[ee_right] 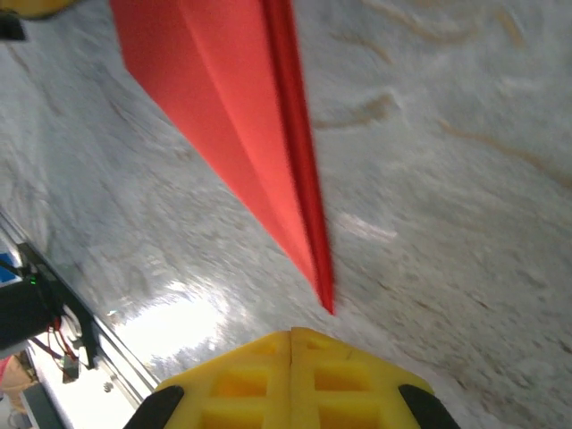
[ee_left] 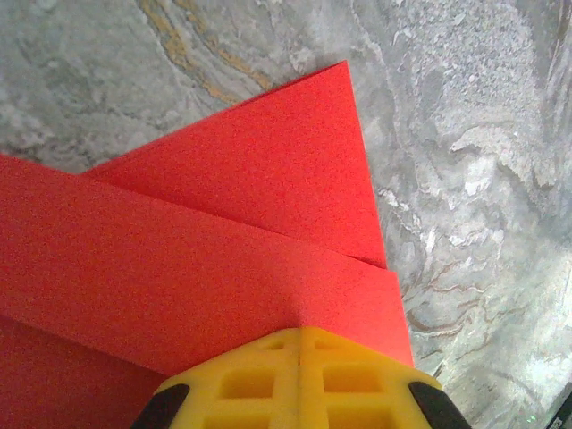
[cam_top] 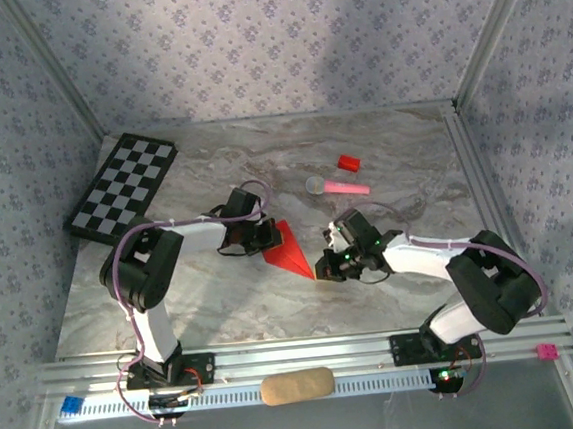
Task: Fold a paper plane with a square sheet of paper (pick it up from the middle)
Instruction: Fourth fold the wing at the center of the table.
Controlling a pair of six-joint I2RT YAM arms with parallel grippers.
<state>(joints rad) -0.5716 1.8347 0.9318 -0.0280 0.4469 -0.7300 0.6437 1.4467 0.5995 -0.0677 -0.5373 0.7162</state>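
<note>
On the marbled grey bench (cam_top: 413,173) the slim red paper plane (cam_top: 290,251) is laid tail beneath the closed left pincer (ee_left: 299,337), tip just ahead of the closed right pincer (ee_right: 290,337).

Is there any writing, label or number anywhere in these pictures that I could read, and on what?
None: no word, number, brand or sign can be read.
The paper plane is plain red, the checkerboard bears only black and white squares, the wall covering only a repeated small motif.
</note>
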